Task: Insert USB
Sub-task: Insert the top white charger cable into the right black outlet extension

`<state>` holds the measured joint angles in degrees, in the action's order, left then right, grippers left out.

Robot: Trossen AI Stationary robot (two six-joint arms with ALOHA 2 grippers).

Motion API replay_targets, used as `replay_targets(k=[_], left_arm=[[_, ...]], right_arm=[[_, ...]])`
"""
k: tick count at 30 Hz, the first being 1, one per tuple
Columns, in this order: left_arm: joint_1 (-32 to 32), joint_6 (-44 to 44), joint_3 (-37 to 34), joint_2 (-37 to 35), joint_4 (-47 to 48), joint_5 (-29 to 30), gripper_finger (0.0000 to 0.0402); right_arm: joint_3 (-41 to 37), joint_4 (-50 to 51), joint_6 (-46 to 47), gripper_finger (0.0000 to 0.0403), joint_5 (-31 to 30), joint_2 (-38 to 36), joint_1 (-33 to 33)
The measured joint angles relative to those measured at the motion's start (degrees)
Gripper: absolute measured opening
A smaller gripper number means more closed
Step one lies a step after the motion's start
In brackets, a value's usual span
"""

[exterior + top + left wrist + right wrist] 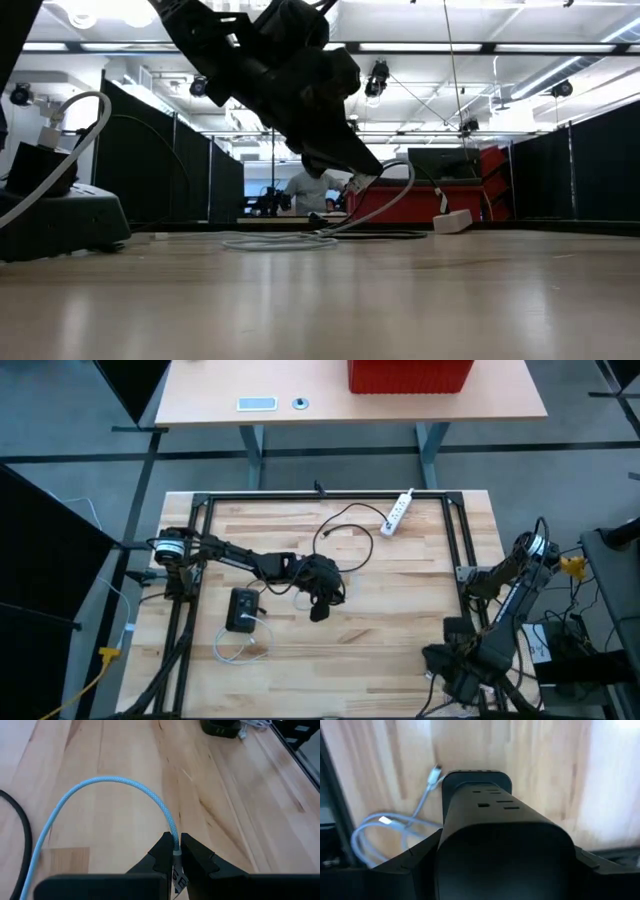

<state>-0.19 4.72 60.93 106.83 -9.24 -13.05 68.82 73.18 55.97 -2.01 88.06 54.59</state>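
Observation:
A light blue braided USB cable (107, 782) arcs away from my left gripper (176, 840), which is shut on its plug end above the middle of the table (320, 600). In the low view this gripper (355, 178) hangs clear of the wood. A black charging block (242, 610) lies flat on the table toward the left, with a coil of white cable (240, 648) at its near side. My right arm (500, 600) is folded at the table's right edge. In the right wrist view a black block with slots (492, 805) fills the picture. My left gripper pinches the cable's plug end (176, 854) between its two fingers, right where the braided cord meets the silver collar. It slants down toward the table. The plug end is lifted clear, and the slack cord (395, 190) loops down onto the wood.
A white power strip (398, 510) lies near the far right of the table, and its black cord (345, 530) loops toward the middle, just beyond my left gripper. A black frame (320, 495) runs round the table top. A separate desk carries a red box (410, 375).

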Motion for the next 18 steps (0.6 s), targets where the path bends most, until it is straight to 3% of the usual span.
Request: replay_targets(k=[10, 18], left_arm=[[-1.0, -2.2, 0.0, 0.0, 6.8, -2.0, 0.0015], [-5.0, -5.1, -3.4, 0.0, 2.4, -11.3, 0.0015]], right_arm=[[-0.1, -0.2, -27.9, 0.0264, -3.6, -1.7, -15.9], [-0.1, -6.5, -46.3, 0.0264, -5.9, -2.9, -25.8]])
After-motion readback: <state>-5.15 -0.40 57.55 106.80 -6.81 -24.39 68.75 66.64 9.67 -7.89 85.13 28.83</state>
